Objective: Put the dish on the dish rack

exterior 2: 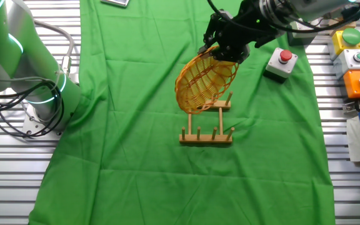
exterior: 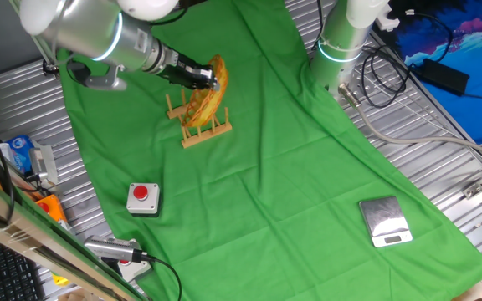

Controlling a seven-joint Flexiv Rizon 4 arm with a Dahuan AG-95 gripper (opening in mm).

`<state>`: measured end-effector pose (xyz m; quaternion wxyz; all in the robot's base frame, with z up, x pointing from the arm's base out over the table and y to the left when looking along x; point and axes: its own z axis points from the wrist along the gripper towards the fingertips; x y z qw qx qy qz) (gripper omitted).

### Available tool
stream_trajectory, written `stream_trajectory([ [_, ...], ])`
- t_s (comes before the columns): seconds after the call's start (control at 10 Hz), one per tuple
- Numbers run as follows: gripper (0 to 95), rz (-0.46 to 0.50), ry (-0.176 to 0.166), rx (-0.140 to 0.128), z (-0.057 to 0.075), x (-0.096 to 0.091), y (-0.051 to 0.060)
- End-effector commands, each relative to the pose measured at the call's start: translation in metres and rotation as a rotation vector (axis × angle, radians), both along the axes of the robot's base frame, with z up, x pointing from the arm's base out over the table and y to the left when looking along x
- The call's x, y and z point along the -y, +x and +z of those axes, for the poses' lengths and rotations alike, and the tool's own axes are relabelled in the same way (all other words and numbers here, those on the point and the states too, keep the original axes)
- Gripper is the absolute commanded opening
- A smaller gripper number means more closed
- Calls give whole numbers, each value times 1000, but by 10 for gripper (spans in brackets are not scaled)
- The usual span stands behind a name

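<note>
A green cloth (exterior 2: 136,169) covered the table. The gripper (exterior 2: 220,50) clamped the rim of the yellow wicker dish (exterior 2: 204,84), which was held tilted above the wooden dish rack (exterior 2: 206,136).

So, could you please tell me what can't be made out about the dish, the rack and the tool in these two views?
- One fixed view: the tool tips are hidden behind the dish rim, so the grip cannot be seen.
- The other fixed view: the dish covers part of the dish rack, so which slot its lower edge is above is unclear.
- Both views: whether the dish touches the pegs is too small to tell.
</note>
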<state>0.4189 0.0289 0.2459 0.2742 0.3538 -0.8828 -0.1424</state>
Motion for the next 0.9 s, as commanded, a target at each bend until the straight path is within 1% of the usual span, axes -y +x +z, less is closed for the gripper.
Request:
stream_trajectory([
  [0.1,0,-31,-10,98,-1,0,-3],
  [0.2,0,-46,-15,121,-1,0,-3],
  [0.4,0,-73,-31,136,-1,0,-3],
  [0.9,0,-103,-50,133,-1,0,-3],
])
